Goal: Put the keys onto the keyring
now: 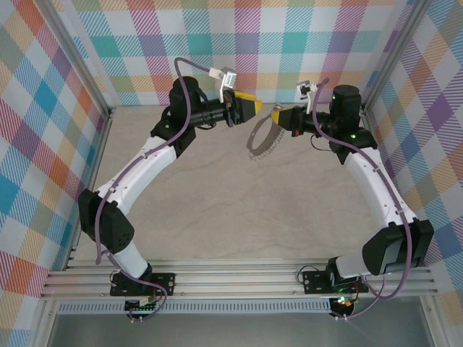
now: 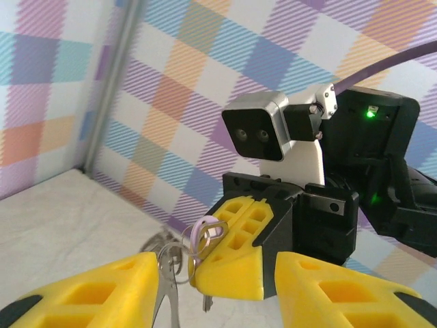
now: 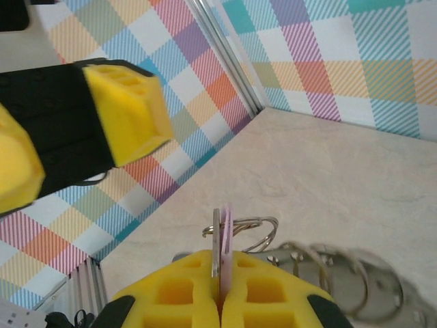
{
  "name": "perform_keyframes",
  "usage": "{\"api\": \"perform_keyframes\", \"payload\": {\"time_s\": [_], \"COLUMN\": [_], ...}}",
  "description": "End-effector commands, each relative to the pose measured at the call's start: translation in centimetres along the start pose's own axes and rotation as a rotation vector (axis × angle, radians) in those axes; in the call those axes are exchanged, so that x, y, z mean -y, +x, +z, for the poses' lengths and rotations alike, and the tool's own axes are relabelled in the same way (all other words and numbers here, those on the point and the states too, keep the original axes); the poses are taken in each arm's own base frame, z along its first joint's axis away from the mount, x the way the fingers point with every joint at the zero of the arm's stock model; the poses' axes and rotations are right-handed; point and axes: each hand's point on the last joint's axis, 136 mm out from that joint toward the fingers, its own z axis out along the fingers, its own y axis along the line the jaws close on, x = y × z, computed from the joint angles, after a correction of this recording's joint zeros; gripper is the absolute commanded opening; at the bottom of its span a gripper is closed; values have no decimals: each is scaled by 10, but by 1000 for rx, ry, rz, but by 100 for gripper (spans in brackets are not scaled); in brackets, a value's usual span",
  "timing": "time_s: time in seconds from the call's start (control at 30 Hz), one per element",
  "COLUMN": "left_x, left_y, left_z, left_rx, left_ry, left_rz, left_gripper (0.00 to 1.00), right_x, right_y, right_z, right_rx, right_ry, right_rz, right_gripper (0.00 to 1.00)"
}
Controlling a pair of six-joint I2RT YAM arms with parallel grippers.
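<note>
We're up at the far end of the desk (image 1: 217,210), and the two claws face each other almost tip to tip, a small gap between them. The right claw (image 1: 281,116) is clenched, grasping the ring (image 1: 262,142) by a thin flat pink-and-silver piece pinched edge-on between its pads, with a small wire loop (image 3: 249,229) poking out just beyond. From that pinch the hoop hangs down and slightly towards us, its fringe of silvery links (image 3: 341,280) trailing off to one side. Whether its lower edge touches the desk we can't tell. The left claw (image 1: 253,107) stands released, its yellow fingers (image 2: 95,290) spread wide with nothing between them. Through its wrist camera the right claw's tip sits dead ahead, squarely in the gap, and silvery pieces (image 2: 167,270) dangle from the loop just beside the left-hand finger. Which of those is the key we can't make out; it's too small to pick from the links. Here's what we reckon matters: the loop lies straight in front of the left claw, on its own line of approach, so the free left arm is the one placed to work while the right arm holds the ring
</note>
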Motion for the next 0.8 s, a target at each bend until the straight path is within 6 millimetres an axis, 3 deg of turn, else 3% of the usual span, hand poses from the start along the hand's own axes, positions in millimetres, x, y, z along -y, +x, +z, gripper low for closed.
{"api": "perform_keyframes", "payload": {"time_s": [0.0,0.5,0.77], "left_x": [-22,-51,-63], "left_y": [-15,-1,9], "left_z": [-24,-69,-73], "left_rx": [72,68,58], "left_ry": [-155,-300,-320], "left_rz": [0,-31,-55], "left_gripper": [49,50,50], "right_x": [19,126,155], "right_y": [5,28,79], "right_z": [8,84,101], "right_rx": [-11,-117,-150], "right_ry": [22,68,74], "right_rz": [-2,113,247], "right_gripper": [0,0,0]}}
